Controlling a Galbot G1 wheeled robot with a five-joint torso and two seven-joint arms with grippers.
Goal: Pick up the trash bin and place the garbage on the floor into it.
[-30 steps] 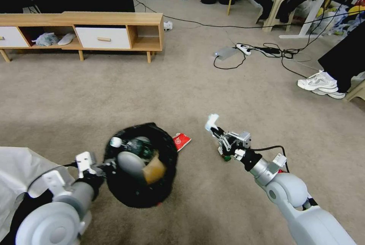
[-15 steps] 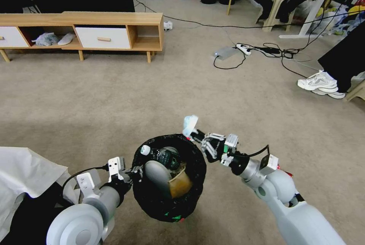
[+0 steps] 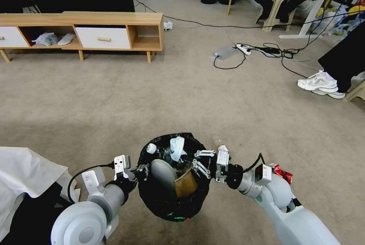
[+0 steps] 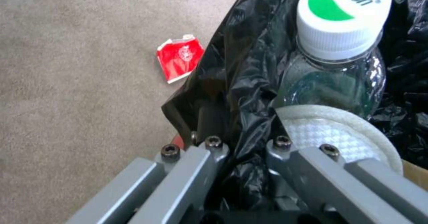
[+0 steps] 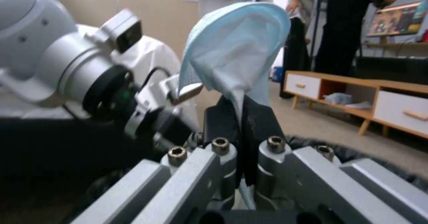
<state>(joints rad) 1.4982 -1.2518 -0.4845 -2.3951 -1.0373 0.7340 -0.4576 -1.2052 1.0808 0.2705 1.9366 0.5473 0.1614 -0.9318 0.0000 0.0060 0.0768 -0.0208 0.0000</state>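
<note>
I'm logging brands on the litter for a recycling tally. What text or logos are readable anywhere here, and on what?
"estbon", cut off at the frame edge, above a green leaf shape: on the white cap of the clear bottle in the trash bin.
White round emblem on the flattened red carton on the floor: too blurred to read.
Crushed red can beside the right arm: no print legible.

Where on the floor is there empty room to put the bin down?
The beige carpet is bare between the wooden cabinet and the black-bagged bin. Off to the right are the black cables and white sneakers; a crushed red can lies beside the right arm.
</note>
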